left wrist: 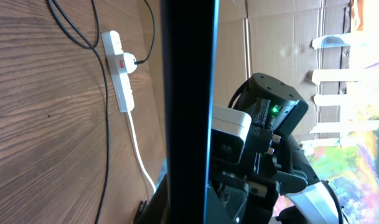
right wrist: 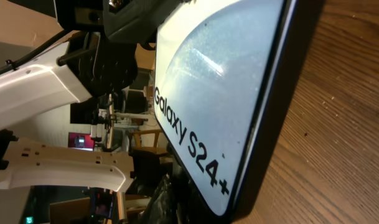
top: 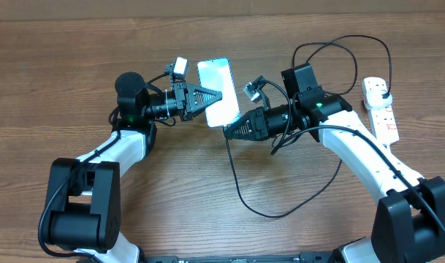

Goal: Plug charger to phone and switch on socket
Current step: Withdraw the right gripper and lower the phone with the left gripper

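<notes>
Left pincer (top: 219, 96) grips the phone (top: 214, 76), right pincer (top: 229, 133) beside its end

Wood-grain table (top: 61, 66), cardboard wall (left wrist: 289, 37)

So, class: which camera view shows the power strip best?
The left wrist view: the whole power strip shows, with its red switch and a white plug in it. Overhead shows it smaller. Right wrist misses it.
</notes>
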